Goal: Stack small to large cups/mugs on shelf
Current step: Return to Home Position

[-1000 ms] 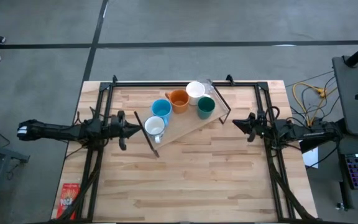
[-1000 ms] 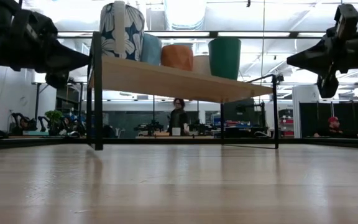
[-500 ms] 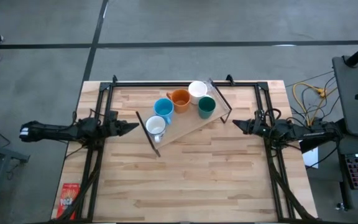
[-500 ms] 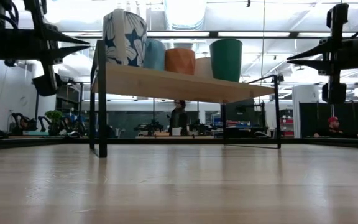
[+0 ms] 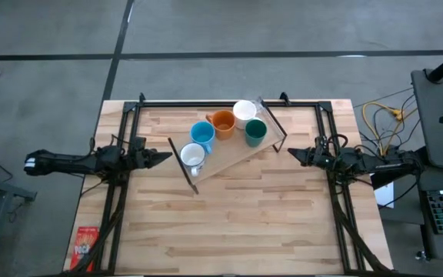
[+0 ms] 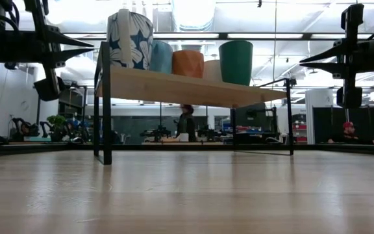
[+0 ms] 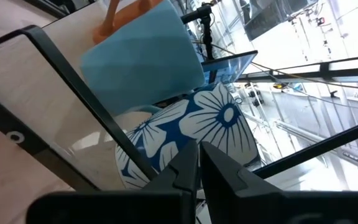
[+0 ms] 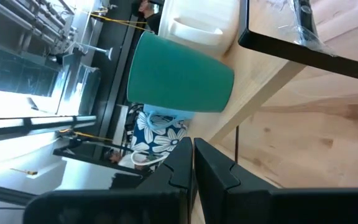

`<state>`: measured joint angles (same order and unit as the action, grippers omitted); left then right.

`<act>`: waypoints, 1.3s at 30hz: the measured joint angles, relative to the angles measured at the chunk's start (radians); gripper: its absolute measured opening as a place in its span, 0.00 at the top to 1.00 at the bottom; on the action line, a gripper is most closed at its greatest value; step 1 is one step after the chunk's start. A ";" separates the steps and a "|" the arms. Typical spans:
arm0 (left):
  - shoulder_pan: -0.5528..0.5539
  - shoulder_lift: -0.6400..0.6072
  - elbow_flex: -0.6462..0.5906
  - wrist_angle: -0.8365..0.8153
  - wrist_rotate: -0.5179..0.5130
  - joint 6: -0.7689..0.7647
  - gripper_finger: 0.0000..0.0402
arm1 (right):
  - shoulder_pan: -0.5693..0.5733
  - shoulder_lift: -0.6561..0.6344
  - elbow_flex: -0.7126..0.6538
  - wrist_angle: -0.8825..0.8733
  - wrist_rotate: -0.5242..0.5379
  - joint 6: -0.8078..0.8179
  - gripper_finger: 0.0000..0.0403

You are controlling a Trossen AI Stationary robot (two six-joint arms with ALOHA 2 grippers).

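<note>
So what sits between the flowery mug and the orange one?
The light blue mug, standing on the shelf between them; the low view shows it plainly.

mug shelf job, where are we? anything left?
Done: five mugs stand on the shelf: patterned mug, blue mug, orange mug, white mug, green mug. In hand: nothing; left gripper and right gripper are shut and empty, either side of the shelf. Left: probably just parking the arms.

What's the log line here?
mugs: five on shelf | left gripper: shut, empty, left of shelf | right gripper: shut, empty, right of shelf
</note>
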<state>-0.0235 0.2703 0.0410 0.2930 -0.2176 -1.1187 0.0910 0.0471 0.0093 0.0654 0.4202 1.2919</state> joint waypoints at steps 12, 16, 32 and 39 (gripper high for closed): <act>0.000 0.000 -0.001 -0.002 0.000 0.000 0.99 | 0.000 0.000 0.000 -0.001 0.000 -0.001 0.98; 0.000 0.002 -0.001 -0.002 0.000 0.000 0.99 | 0.000 0.000 0.000 -0.001 0.000 -0.001 0.98; 0.000 -0.001 -0.002 0.056 0.000 -0.004 0.99 | 0.000 0.000 0.000 -0.001 0.000 -0.001 0.98; 0.000 -0.003 -0.002 0.127 0.000 -0.004 0.99 | 0.000 0.000 0.000 -0.001 0.000 -0.001 0.98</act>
<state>-0.0237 0.2672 0.0387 0.4202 -0.2173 -1.1229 0.0912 0.0475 0.0093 0.0643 0.4202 1.2907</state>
